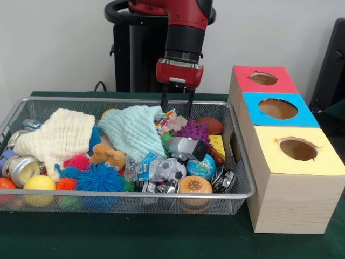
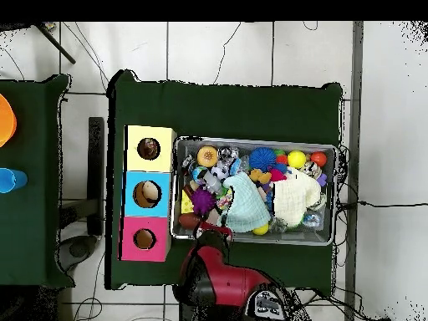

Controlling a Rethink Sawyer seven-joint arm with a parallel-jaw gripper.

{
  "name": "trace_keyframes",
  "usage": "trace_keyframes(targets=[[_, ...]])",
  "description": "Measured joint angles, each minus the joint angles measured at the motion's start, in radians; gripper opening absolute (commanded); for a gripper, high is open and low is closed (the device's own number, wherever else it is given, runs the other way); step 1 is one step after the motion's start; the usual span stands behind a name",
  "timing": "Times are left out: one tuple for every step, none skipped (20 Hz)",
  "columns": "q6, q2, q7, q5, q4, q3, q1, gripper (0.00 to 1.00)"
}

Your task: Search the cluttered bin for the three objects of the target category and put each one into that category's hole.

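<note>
The wire mesh bin (image 1: pixel 135 195) is full of toys and cloths; from overhead its rim (image 2: pixel 255 140) lies right of the boxes. One confetti patchwork piece (image 1: pixel 166 121) shows beside the mint cloth at the back of the bin. No other such piece shows clearly. My gripper (image 1: pixel 177 112) is open and empty. It hangs at the bin's back edge, with one finger just above that piece. From overhead the gripper (image 2: pixel 212 231) is at the bin's lower left. The yellow-topped box's hole (image 1: pixel 298 149) (image 2: pixel 149 149) is uncovered, and that box is nearest the camera in the front view.
A cream cloth (image 1: pixel 59 135) and a mint cloth (image 1: pixel 132 129) cover much of the bin. Around them lie a blue spiky ball (image 1: pixel 99 178), a purple spiky ball (image 1: pixel 193 131), a brown football (image 1: pixel 209 125) and a globe ball (image 1: pixel 202 167). The blue-topped box (image 1: pixel 277 109) and red-topped box (image 1: pixel 264 79) stand behind the yellow one.
</note>
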Motion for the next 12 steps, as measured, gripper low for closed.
trace_keyframes(targets=[[-0.009, 0.001, 0.0, 0.0, 0.0, 0.0, 0.0, 1.0], [-0.033, 0.004, 0.0, 0.0, 0.0, 0.0, 0.0, 1.0], [-0.045, 0.007, 0.0, 0.0, 0.0, 0.0, 0.0, 1.0], [-0.056, 0.01, 0.0, 0.0, 0.0, 0.0, 0.0, 1.0], [-0.075, 0.014, 0.0, 0.0, 0.0, 0.0, 0.0, 1.0], [-0.088, 0.018, 0.0, 0.0, 0.0, 0.0, 0.0, 1.0], [-0.099, 0.022, 0.0, 0.0, 0.0, 0.0, 0.0, 1.0], [-0.11, 0.026, 0.0, 0.0, 0.0, 0.0, -0.001, 1.0], [-0.117, 0.029, 0.0, 0.0, 0.0, 0.0, -0.001, 1.0], [-0.131, 0.035, 0.0, 0.0, 0.0, 0.0, -0.002, 1.0], [-0.138, 0.039, 0.0, -0.001, 0.0, 0.0, -0.003, 1.0], [-0.145, 0.043, 0.0, -0.001, 0.0, 0.0, -0.005, 1.0]])
